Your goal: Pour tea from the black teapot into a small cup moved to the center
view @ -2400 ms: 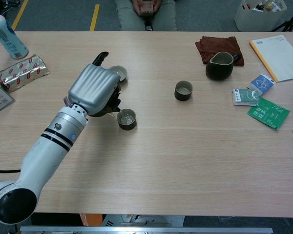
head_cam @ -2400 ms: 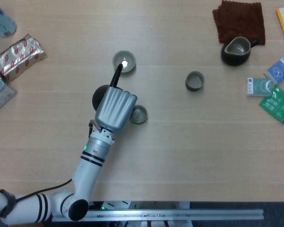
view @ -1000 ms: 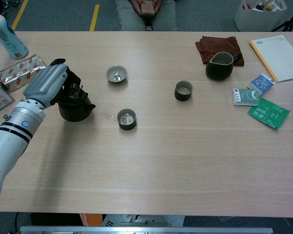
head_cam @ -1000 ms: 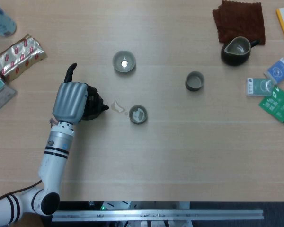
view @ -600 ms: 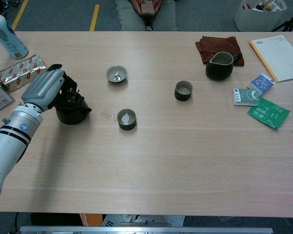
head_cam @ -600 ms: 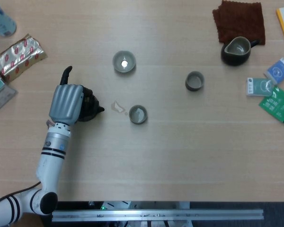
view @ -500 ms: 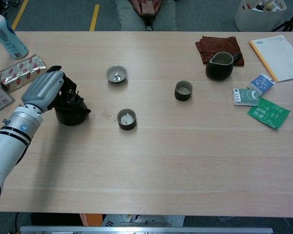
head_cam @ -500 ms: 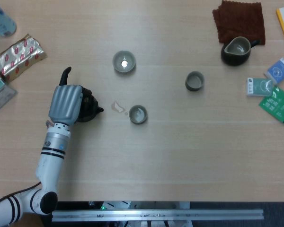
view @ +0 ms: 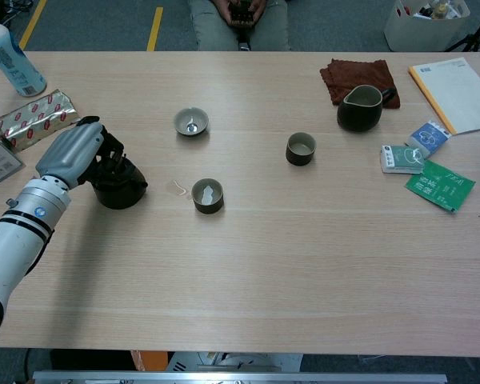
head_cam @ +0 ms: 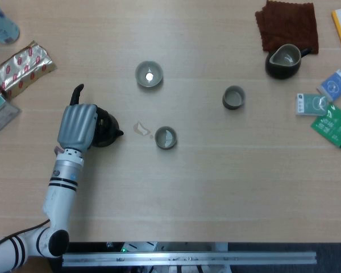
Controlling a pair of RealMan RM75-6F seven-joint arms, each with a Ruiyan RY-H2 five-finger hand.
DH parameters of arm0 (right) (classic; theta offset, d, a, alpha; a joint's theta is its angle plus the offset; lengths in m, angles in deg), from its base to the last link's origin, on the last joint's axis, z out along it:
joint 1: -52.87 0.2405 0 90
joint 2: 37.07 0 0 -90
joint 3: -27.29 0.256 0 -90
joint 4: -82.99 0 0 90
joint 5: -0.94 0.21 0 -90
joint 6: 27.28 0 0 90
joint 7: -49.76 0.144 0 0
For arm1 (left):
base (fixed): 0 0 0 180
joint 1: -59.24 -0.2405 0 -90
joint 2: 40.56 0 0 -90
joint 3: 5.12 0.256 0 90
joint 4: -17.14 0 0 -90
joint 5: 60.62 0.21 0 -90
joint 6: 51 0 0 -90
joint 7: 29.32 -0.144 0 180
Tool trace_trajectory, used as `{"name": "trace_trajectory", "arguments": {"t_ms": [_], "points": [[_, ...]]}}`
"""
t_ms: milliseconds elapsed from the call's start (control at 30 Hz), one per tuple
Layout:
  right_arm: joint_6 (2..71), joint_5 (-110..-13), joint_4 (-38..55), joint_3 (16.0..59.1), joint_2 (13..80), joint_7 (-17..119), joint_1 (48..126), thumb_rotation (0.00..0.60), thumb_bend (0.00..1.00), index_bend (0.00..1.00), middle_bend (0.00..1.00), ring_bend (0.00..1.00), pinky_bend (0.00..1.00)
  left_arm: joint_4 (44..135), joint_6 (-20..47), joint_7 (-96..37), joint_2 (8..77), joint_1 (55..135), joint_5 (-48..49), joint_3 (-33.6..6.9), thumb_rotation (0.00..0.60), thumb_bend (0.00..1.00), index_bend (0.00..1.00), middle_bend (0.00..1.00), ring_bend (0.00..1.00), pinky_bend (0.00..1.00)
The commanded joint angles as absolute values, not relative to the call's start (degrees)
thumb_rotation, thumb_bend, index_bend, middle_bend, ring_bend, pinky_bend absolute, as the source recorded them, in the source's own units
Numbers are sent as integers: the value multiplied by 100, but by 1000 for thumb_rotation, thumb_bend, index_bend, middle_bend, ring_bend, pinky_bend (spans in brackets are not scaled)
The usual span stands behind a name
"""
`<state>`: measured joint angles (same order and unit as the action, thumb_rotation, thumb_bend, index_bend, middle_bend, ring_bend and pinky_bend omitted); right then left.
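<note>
Head view: left hand (head_cam: 77,125) covers most of the black teapot (head_cam: 106,129), fingers wrapped on it.
Teapot spot: table's (view: 304,240) left side.
Small cup (view: 207,195): near the middle.
Right hand: not seen.

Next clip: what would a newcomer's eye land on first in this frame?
First the silver left robot hand at the table's left side, wrapped over the round black teapot standing on the wood. Next, just right of the teapot's spout, a small splash of liquid beside the small dark cup holding tea near the centre. The dark green pitcher stands far right, by the brown cloth.
</note>
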<state>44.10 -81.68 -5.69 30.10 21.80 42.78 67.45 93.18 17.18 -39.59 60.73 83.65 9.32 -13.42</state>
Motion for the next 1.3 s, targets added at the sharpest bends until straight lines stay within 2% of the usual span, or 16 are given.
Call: {"name": "trace_trajectory", "arguments": {"t_ms": [33,267,633,833,1200,1300], "points": [[4405,-8167,-563,3008,2178,4276,6744,600,202,177,155,3,74,9342,1692,-3944,6055,8356,906,-1350,600,328,732,735,575,47],[4418,-8160,-556,3018,2190,4299,6736,600,202,177,155,3,74,9525,1633,-3916,5925,8332,805,-1409,600,327,605,605,442,47],[4422,-8155,-533,3030,2194,4340,6733,600,203,178,155,3,74,9854,1541,-3898,5744,8329,656,-1483,583,328,489,540,379,47],[4426,-8157,-515,3030,2199,4371,6724,600,202,177,155,3,74,10030,1469,-3929,5640,8327,547,-1488,536,328,403,460,316,47],[4427,-8162,-482,3036,2212,4404,6724,600,202,177,155,3,74,10227,1331,-4022,5513,8356,357,-1477,501,328,366,399,263,47],[4426,-8156,-474,3040,2214,4408,6724,600,203,177,155,3,74,10283,1302,-4044,5477,8368,320,-1474,476,328,348,379,244,47]]}}
